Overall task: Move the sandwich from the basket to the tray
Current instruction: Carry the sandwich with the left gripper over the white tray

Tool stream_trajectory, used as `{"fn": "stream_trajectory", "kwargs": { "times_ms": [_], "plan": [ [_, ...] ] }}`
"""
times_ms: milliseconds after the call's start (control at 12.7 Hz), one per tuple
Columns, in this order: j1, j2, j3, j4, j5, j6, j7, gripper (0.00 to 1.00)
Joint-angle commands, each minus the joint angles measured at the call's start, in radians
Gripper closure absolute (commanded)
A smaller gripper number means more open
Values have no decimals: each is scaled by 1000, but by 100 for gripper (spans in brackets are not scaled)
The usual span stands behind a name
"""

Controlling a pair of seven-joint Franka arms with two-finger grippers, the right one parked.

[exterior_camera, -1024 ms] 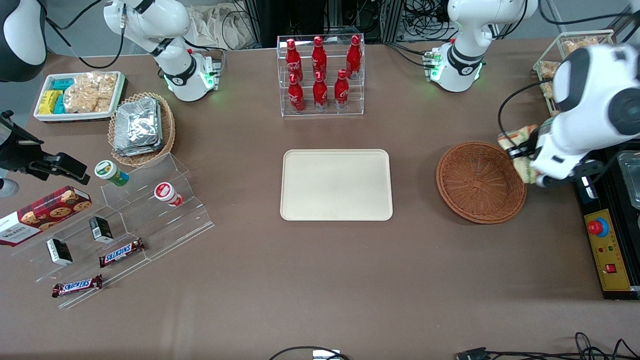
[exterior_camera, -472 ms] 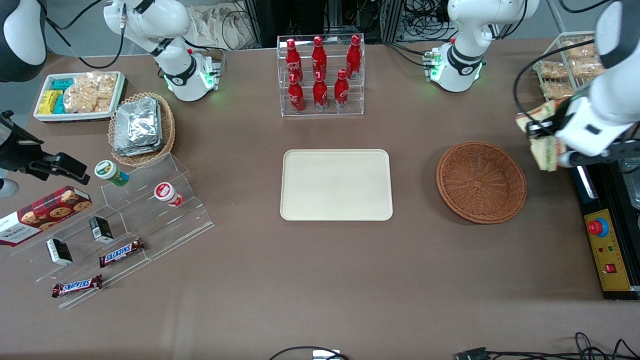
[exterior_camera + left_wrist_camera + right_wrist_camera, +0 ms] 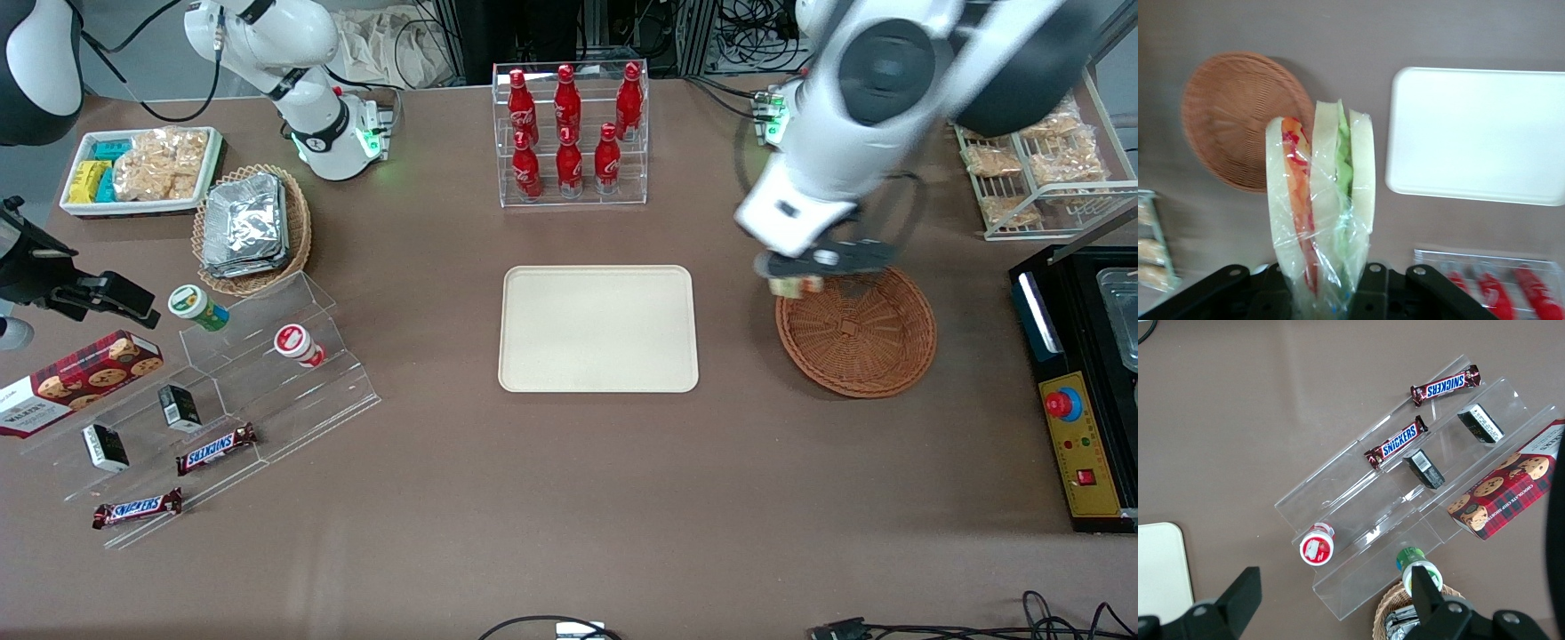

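My left gripper [image 3: 800, 277] is shut on the clear-wrapped sandwich [image 3: 791, 286] and holds it in the air above the rim of the reddish-brown basket [image 3: 867, 347], on the side nearest the tray. The basket is empty. The cream tray [image 3: 597, 329] lies flat and bare at the table's middle, a short gap from the basket. In the left wrist view the sandwich [image 3: 1318, 200] stands upright between the black fingers of the gripper [image 3: 1321, 293], showing pale bread with orange-red and green layers. The basket [image 3: 1231, 120] and the tray [image 3: 1478, 133] lie below it.
A clear rack of red bottles [image 3: 571, 133] stands farther from the camera than the tray. A wire rack of snack packets [image 3: 1036, 151] and a black control box [image 3: 1076, 427] sit at the working arm's end. A tan basket of foil packets [image 3: 252, 227] and acrylic shelves [image 3: 267, 382] lie toward the parked arm's end.
My left gripper has swung with the sandwich from the working arm's end of the table, across above the basket, to the basket's rim nearest the tray.
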Motion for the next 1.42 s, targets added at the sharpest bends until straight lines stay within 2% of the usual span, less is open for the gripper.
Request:
{"fn": "stream_trajectory", "kwargs": {
  "times_ms": [0, 157, 315, 709, 1102, 1339],
  "plan": [
    [-53, 163, -65, 214, 2, -70, -127, 100],
    [-58, 184, -67, 185, -9, -63, -113, 100],
    [-64, 180, -69, 76, -19, 6, -103, 100],
    [-61, 151, -69, -227, 0, 274, -12, 100],
    [-53, 169, -62, -523, 34, 677, 25, 100],
    [-49, 238, -59, -568, 34, 787, 23, 100]
  ]
}}
